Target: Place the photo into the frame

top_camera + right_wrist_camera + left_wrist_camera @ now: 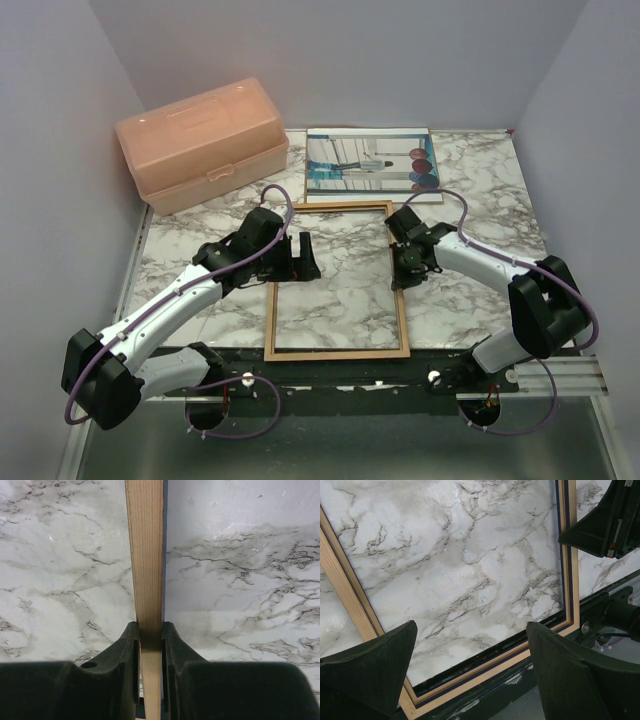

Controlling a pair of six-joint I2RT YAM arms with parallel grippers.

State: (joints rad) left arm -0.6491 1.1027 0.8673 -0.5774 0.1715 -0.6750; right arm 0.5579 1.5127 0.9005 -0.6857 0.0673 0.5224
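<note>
The frame lies flat on the marble table with its light wood face up, and the marble shows through its pane. My right gripper is shut on the frame's right rail; in the right wrist view both fingers press the sides of the wooden rail. My left gripper hangs open over the frame's left side, its fingers wide apart above the pane, holding nothing. The photo lies flat at the back of the table, beyond the frame's far edge.
A peach plastic box stands at the back left. Walls close in the table on three sides. The dark front edge of the table runs just below the frame. The right arm's gripper body shows at the top right of the left wrist view.
</note>
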